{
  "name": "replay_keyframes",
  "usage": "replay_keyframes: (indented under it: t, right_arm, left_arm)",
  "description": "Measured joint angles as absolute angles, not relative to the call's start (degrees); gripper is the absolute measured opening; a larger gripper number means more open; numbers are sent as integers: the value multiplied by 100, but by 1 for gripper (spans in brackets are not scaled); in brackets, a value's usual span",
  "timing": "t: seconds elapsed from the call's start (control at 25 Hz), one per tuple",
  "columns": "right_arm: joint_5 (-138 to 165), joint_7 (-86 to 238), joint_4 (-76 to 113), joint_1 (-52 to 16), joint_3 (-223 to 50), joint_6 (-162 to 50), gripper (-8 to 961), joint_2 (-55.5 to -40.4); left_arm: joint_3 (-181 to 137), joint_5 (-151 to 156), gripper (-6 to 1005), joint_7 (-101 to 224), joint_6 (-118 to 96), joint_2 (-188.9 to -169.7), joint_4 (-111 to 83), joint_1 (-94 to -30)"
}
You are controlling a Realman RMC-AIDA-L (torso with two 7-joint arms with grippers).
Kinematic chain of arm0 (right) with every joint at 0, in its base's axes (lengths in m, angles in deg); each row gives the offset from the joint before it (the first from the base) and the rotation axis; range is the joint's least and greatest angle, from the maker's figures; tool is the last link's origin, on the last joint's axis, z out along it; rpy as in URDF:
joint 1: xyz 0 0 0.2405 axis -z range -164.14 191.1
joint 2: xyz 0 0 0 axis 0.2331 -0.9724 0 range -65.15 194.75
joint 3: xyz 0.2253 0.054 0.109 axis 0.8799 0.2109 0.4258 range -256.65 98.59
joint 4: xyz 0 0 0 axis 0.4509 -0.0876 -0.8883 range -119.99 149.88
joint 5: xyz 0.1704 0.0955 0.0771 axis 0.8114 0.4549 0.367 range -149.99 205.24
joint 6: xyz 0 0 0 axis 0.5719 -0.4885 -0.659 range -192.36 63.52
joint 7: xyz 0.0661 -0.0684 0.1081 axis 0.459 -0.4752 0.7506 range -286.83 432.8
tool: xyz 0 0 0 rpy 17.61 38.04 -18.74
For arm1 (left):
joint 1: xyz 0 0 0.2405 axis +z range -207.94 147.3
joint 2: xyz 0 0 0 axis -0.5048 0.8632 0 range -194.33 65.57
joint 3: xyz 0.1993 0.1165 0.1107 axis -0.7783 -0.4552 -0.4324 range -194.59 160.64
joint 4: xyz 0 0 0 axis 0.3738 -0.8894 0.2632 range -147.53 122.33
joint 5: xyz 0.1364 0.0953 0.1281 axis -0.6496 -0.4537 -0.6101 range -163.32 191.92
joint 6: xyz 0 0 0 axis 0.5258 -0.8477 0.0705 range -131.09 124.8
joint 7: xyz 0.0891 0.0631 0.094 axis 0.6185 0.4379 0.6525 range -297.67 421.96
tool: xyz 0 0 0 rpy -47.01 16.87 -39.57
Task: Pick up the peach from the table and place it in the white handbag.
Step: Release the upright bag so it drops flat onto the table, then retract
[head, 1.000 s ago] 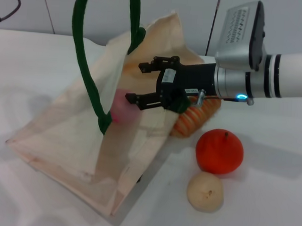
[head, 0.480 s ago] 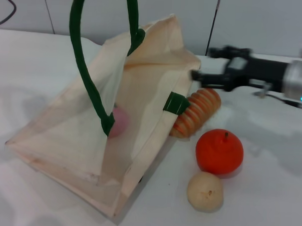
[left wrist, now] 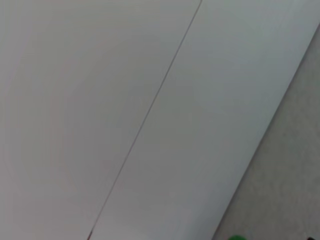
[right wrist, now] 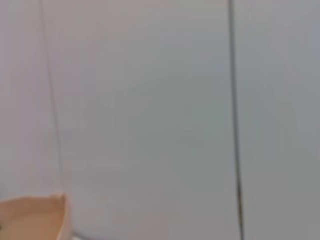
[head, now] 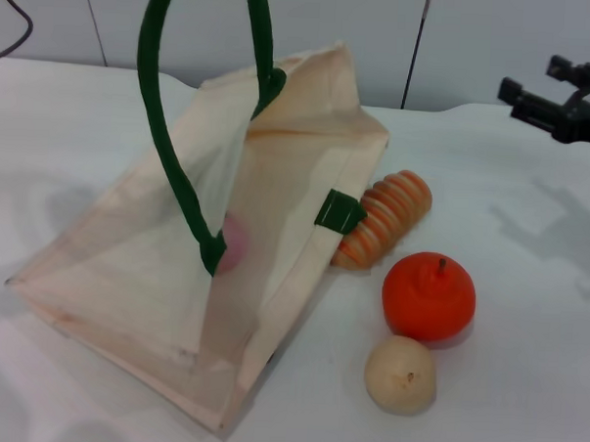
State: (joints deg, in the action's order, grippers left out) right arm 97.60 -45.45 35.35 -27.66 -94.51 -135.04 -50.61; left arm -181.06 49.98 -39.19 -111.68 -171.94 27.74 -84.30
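- The bag (head: 146,263) stands on the desk (head: 523,388), held up by its green handles (head: 167,127); if the handles drop, it can fold over the peach (head: 232,244).
- You see the peach inside the bag as a pale-pink shape through the bag's opening.
- The left gripper is not in view.
- The right gripper (head: 546,90) hangs far right, jaws open and empty.

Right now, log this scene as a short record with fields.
peach: pink shape seen through the bag's opening, inside the white handbag
bag handles: dark green, held up out of frame
right gripper: open, empty, far right above the table
left gripper: not in view
beside bag: ridged orange item, orange fruit, beige fruit
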Motion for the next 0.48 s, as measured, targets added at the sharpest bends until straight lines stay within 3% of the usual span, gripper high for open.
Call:
replay_keyframes:
  t: [0.48]
  right_arm:
    - [9908, -4619, 3476, -2684, -9450, -13417, 894, -5077]
  left_arm:
    - [-18107, 4955, 169, -3959, -11042, -17195, 2774, -8472]
